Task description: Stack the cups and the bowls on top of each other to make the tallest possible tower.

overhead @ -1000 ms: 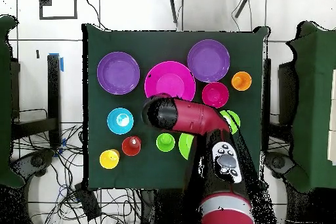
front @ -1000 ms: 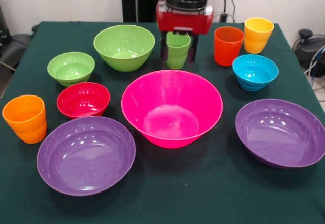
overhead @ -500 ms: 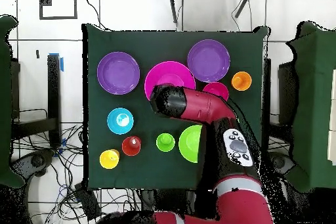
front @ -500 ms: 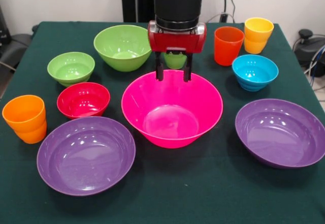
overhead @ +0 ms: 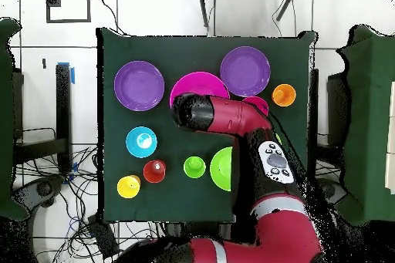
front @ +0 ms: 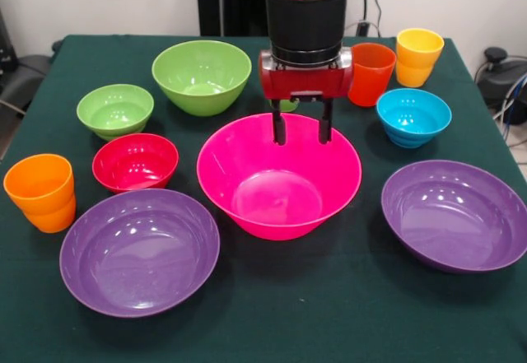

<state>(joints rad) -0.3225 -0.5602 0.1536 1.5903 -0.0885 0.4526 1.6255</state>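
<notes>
My gripper (front: 300, 139) is open and empty, and hangs over the far rim of the large hot-pink bowl (front: 272, 202) at the table's middle. The green cup (front: 286, 105) stands behind the gripper and is mostly hidden; it shows in the overhead view (overhead: 194, 167). The red-orange cup (front: 375, 75) and the yellow-orange cup (front: 418, 57) stand at the far right. The orange cup (front: 41, 192) stands at the near left. Nothing is stacked.
Two purple bowls sit near left (front: 140, 250) and near right (front: 455, 215). The medium light-green bowl (front: 202, 75), the small light-green bowl (front: 115, 109) and the red bowl (front: 135, 161) are on the left. The blue bowl (front: 413, 116) is on the right.
The gripper has come away from the green cup, which stays on the table, and moved toward the camera over the pink bowl's far rim, then slightly right. It stays open.
</notes>
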